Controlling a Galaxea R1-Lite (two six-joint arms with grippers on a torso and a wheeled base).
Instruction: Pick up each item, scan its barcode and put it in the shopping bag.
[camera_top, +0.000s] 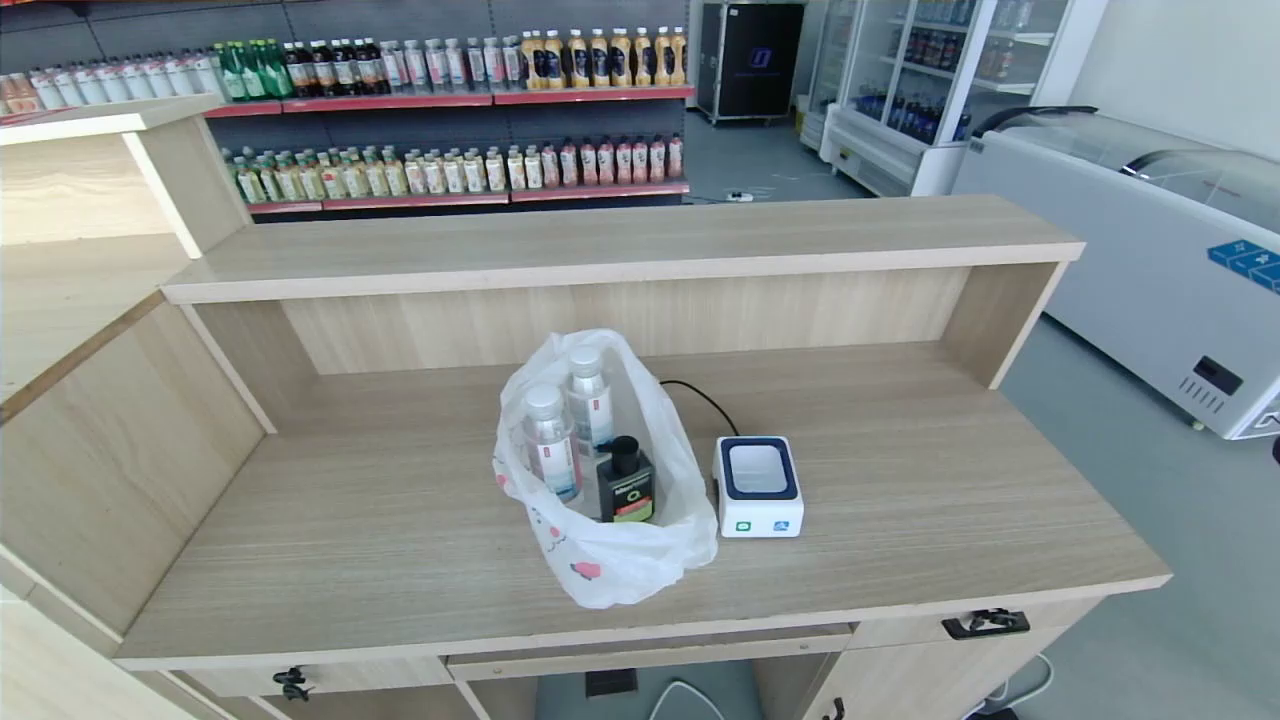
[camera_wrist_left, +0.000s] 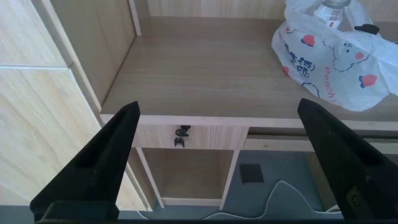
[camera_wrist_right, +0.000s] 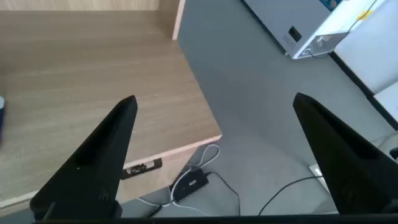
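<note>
L gripper (camera_wrist_left: 217, 106), fingers wide, empty, off counter's (camera_wrist_left: 186, 68) front-left edge, shopping bag (camera_wrist_left: 329, 56) near. R gripper (camera_wrist_right: 214, 98), wide, off front-right corner. Head cam: scanner (camera_top: 759, 486) touching bag.

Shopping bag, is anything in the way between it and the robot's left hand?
Nothing visible. The open left hand hangs before the front edge of the light wooden counter, and bare countertop lies between it and the white printed plastic shopping bag.

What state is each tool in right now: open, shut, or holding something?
Left tool: open, holding nothing.
Right tool: open, holding nothing.
</note>
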